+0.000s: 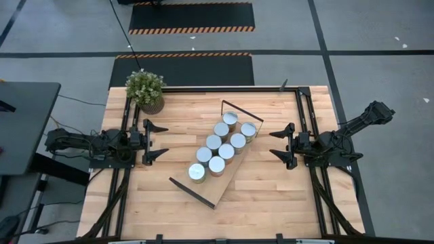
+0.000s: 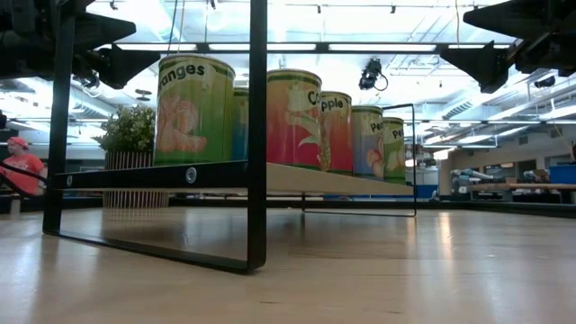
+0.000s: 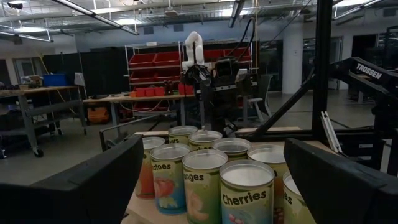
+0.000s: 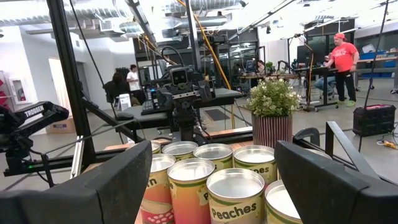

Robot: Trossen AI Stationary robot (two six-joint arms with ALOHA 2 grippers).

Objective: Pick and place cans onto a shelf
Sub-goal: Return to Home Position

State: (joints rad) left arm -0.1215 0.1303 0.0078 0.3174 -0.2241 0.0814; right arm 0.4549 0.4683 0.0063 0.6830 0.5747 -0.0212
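Several cans (image 1: 222, 148) stand upright in two rows on the shelf (image 1: 215, 188), a light-wood board with black wire end frames that lies slantwise across the middle of the table. The low view shows the cans (image 2: 193, 108) on the raised board (image 2: 342, 183). My left gripper (image 1: 160, 141) hovers open at the table's left side, pointing toward the cans and apart from them. My right gripper (image 1: 277, 146) hovers open at the right side, also facing the cans. Both wrist views look at the cans (image 3: 245, 186) (image 4: 236, 193) between the open fingers.
A potted plant (image 1: 146, 89) stands at the table's far left corner. Black rails (image 1: 306, 129) run along the table's left and right sides beside the arms. Bare tabletop (image 1: 271, 193) lies on the near right and near left of the shelf.
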